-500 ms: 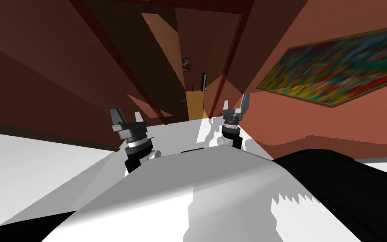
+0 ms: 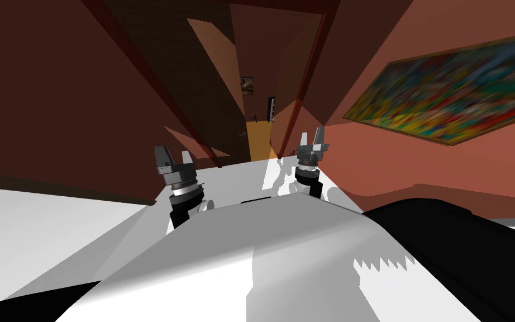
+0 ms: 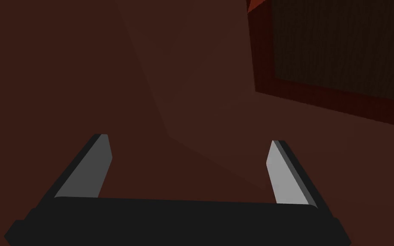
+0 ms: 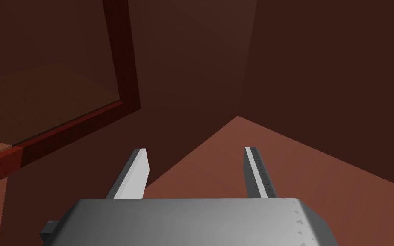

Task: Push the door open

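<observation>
Head view: door (image 2: 195,72) top cut off; left gripper (image 2: 173,154) fingers apart.

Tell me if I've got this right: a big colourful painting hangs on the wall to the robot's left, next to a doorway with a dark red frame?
Not quite. The painting hangs on the wall to the robot's right, not its left, as the head view shows. It is indeed next to a doorway with a dark red frame.
</observation>
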{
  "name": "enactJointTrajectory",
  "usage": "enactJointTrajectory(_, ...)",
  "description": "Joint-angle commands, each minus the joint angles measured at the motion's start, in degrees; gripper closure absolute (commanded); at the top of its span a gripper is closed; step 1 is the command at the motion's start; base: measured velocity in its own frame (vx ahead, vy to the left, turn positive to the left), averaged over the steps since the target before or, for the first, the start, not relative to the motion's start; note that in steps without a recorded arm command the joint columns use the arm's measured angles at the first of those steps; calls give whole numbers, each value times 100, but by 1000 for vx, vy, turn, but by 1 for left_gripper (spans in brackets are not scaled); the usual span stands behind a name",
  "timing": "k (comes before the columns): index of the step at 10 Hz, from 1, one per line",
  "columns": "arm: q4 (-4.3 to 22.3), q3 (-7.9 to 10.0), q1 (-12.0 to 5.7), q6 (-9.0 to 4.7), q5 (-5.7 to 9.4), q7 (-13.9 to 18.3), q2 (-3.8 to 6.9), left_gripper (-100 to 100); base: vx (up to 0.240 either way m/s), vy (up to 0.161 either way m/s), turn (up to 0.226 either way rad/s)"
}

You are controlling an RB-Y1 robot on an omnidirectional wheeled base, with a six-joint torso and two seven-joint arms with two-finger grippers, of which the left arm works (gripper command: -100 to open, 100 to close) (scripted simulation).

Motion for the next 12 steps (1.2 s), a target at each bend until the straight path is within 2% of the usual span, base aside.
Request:
enactJointTrajectory(1, 83, 77, -31, -24, -42, -158, 31, -100, 98, -27, -6)
enactJointTrajectory(12, 950, 609, -279, -324, -613, -1751, 167, -100, 100, -25, -14)
